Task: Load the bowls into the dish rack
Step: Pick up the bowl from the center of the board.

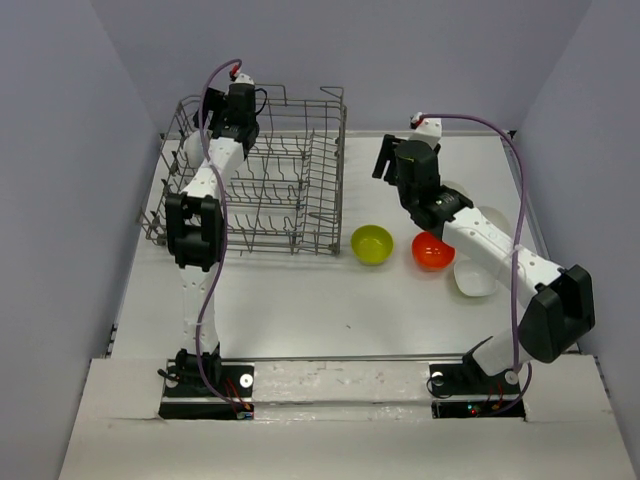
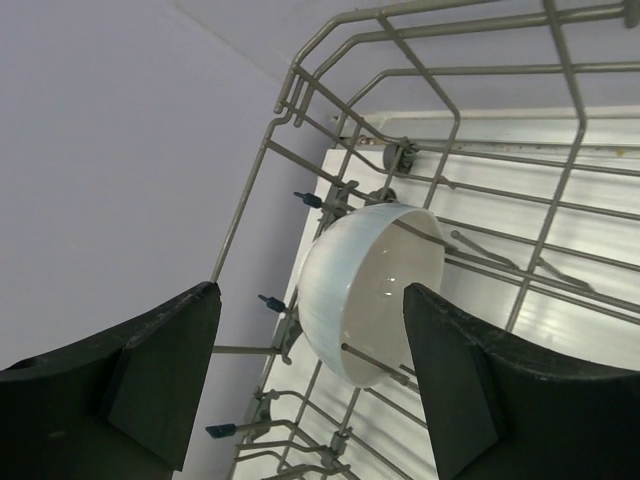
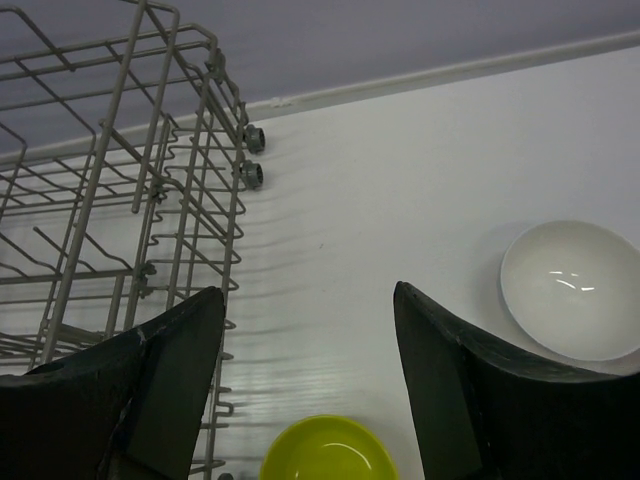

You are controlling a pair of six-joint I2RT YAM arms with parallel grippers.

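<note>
**Fig.** The left gripper [image 2: 310,375], jaws spread wide and holding nothing, hangs inside the dish rack [image 1: 328,175], which stands at the far left of the table [image 1: 330,310]. Below it a white bowl [image 2: 365,300] leans on its side among the tines. The right gripper [image 3: 305,380], also empty but less wide open, hangs beside the rack. A yellow-green bowl [image 1: 371,243], a red bowl [image 1: 432,250] and three more white bowls [image 3: 570,290] lie on the table.

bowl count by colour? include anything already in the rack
White bowls: 4 (one in the rack, three outside it)
Yellow bowl: 1
Red bowl: 1
Total: 6 bowls
</note>
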